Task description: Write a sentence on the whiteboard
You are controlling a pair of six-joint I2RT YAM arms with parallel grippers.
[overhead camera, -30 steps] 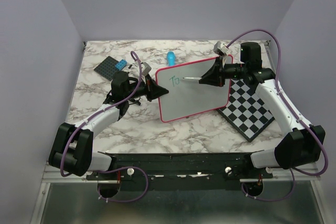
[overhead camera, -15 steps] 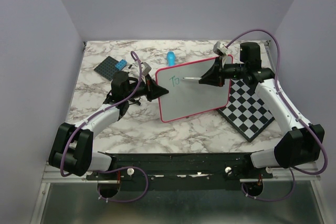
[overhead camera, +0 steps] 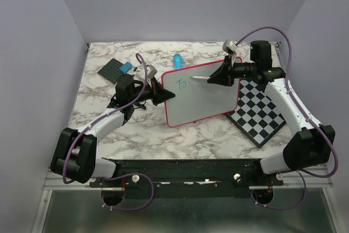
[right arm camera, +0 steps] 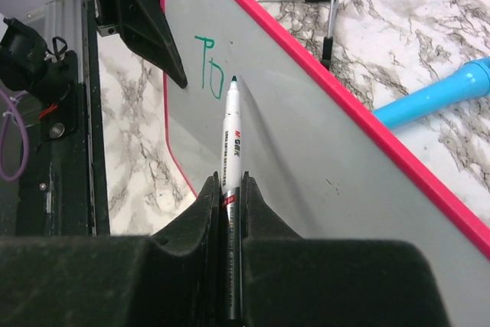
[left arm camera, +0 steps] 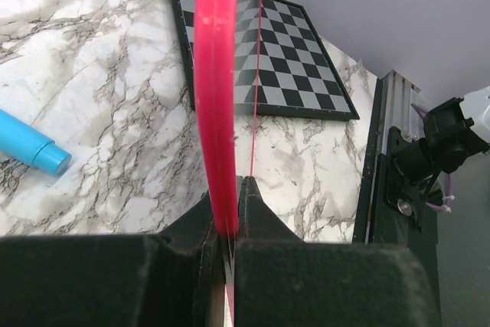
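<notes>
The whiteboard (overhead camera: 203, 97), white with a pink-red rim, is held up over mid-table, and my left gripper (overhead camera: 160, 92) is shut on its left rim. In the left wrist view that rim (left arm camera: 218, 74) runs edge-on up from between my left gripper's (left arm camera: 230, 189) jaws. My right gripper (overhead camera: 219, 77) is shut on a white marker (overhead camera: 200, 77) that points left over the board. The sentence stands as two green letters, "To" (overhead camera: 181, 84), near the board's top left corner. From the right wrist, the marker (right arm camera: 232, 132) sticks out of my right gripper (right arm camera: 231, 181), with its tip just right of the letters (right arm camera: 208, 67).
A black-and-white chessboard (overhead camera: 260, 114) lies partly under the whiteboard's right side. A blue cylinder (overhead camera: 177, 59) lies beyond the board's far edge. A dark studded plate with a blue brick (overhead camera: 115, 70) sits at the far left. Purple-grey walls close off the back and sides.
The right gripper has moved a little toward the back with the marker. The second green letter has been closed into a round "o". The left arm has not moved.
</notes>
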